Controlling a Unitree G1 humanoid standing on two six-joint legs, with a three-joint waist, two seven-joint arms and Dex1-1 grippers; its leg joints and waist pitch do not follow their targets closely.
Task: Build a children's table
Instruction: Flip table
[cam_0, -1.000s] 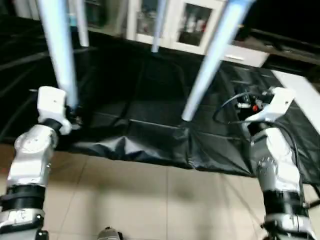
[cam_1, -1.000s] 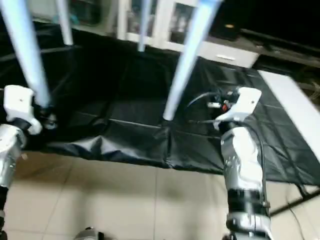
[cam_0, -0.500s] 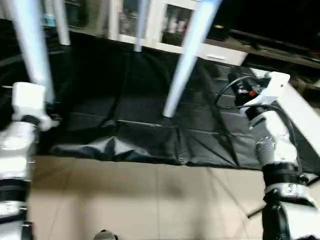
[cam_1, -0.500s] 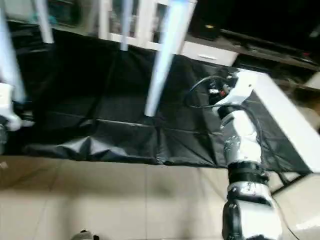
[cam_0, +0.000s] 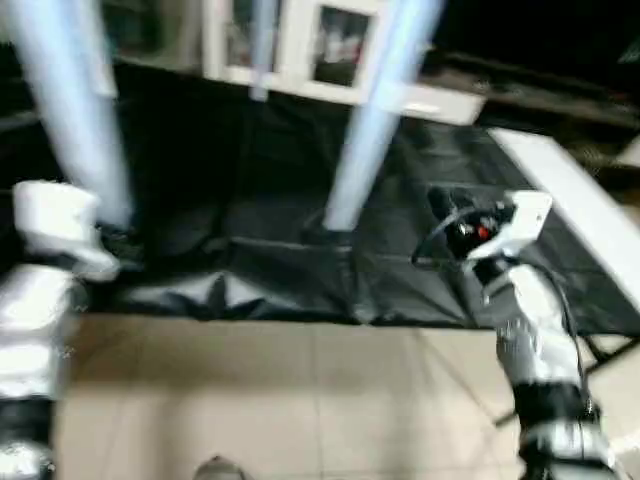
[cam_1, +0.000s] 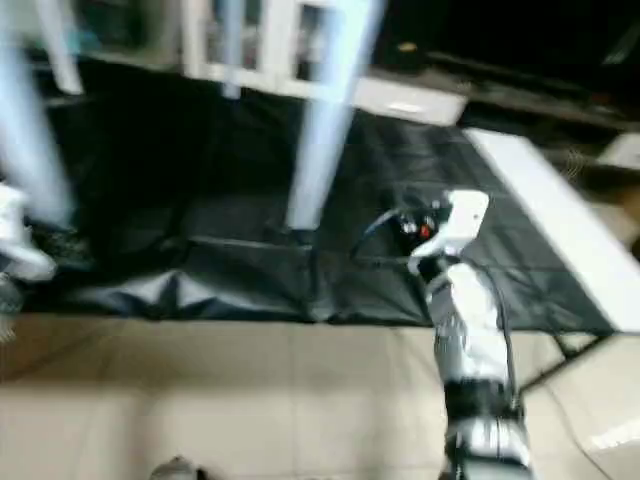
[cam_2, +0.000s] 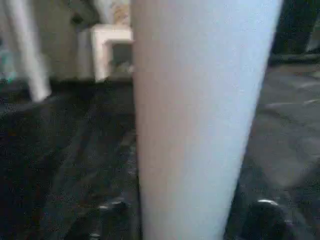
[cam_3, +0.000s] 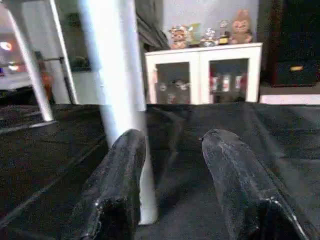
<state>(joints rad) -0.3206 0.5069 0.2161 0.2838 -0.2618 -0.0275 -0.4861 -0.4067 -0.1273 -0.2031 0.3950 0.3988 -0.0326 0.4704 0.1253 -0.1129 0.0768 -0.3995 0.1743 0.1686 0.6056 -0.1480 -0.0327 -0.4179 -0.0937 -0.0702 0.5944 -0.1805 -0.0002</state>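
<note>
Presently: four white tube legs stand upright on the black sheet. Right gripper, fingers spread, empty, just beside the near right leg. Left gripper against the near left leg; grip indiscernible.

Black sheeting is spread wrinkled over the surface. A white glass-door cabinet is seen beyond the fingers, topped with figurines. Tiled floor is noted.
</note>
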